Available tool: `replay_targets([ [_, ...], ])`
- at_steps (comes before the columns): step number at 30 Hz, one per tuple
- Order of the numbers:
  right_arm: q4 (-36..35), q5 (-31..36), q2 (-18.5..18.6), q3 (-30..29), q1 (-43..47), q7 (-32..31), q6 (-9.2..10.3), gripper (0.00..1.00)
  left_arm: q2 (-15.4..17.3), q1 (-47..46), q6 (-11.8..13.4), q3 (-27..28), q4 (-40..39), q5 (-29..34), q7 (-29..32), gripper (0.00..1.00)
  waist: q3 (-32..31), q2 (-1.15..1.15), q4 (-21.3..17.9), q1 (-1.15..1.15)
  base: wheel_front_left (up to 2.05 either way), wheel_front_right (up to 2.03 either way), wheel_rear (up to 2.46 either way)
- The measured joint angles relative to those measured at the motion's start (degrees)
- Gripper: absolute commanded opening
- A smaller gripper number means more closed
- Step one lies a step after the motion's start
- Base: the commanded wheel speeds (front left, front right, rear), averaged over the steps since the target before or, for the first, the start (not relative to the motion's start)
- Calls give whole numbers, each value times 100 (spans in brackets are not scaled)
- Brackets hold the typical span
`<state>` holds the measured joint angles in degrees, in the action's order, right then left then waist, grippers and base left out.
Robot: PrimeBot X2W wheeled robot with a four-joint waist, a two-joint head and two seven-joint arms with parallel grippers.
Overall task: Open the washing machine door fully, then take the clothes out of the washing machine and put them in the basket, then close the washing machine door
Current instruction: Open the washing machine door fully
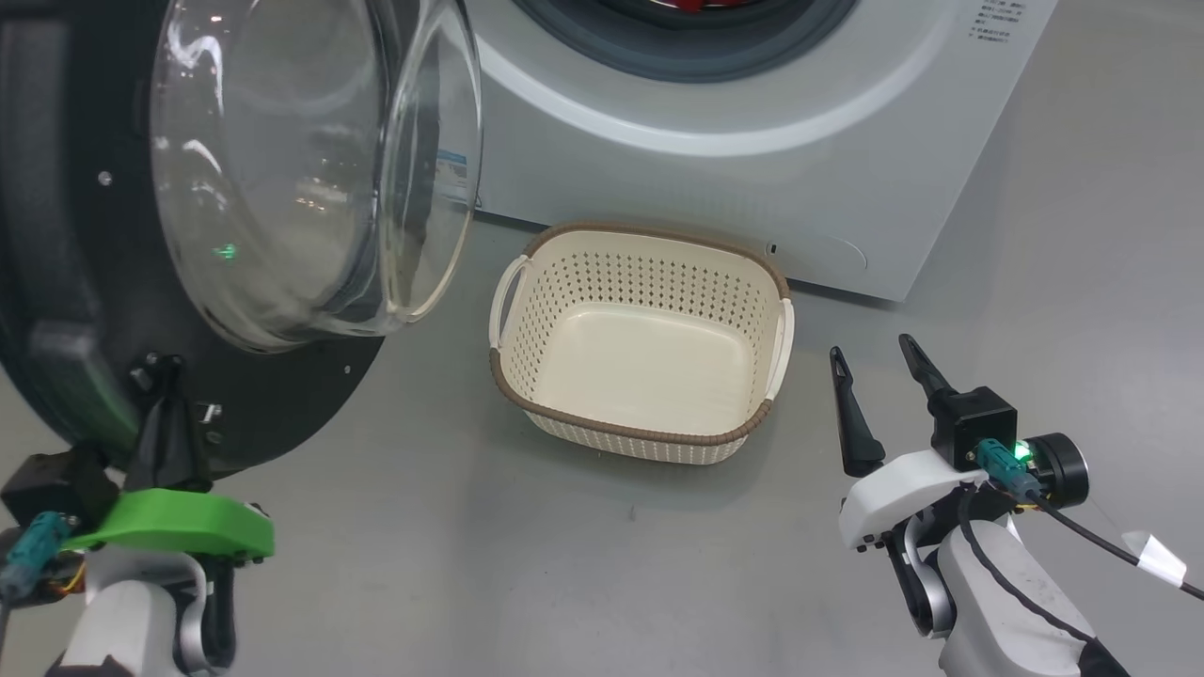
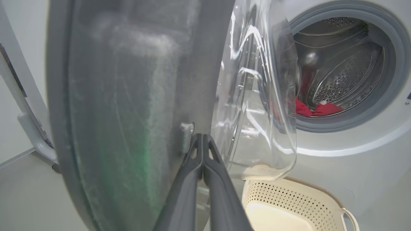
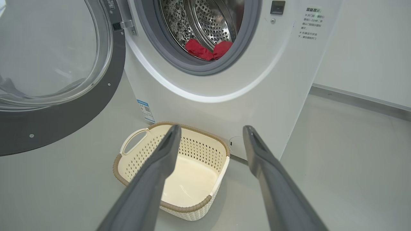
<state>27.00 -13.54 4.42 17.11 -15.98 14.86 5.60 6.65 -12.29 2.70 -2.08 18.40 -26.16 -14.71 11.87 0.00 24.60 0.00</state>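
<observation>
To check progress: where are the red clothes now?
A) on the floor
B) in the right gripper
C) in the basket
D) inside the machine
D: the clothes lie inside the machine, low in its round opening.

We see bright, even light. Glare streaks the round black-rimmed glass door (image 1: 310,160), blurred close in the left wrist view; a soft shadow rings the cream perforated plastic basket (image 1: 649,282).
</observation>
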Motion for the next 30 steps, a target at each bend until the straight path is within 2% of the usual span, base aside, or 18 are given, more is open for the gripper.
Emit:
replay_targets([
  [8,-3,10,-9,3,-28,0,-23,100,259,-297,100,522,527,-108,0,0,94,0,-175,0,0,0,0],
  [17,-10,49,-12,-77,-120,0,-23,100,578,-723,156,855,1062,-133,0,0,215,0,-343,0,0,0,0],
  [25,-11,51,-13,-121,-121,0,-29,100,576,-800,94,814,1222,-70,0,0,217,0,-399,0,0,0,0],
  [30,-10,51,-31,-156,-120,0,-48,100,341,-788,-71,690,911,68,0,0,121,0,-442,0,0,0,0],
])
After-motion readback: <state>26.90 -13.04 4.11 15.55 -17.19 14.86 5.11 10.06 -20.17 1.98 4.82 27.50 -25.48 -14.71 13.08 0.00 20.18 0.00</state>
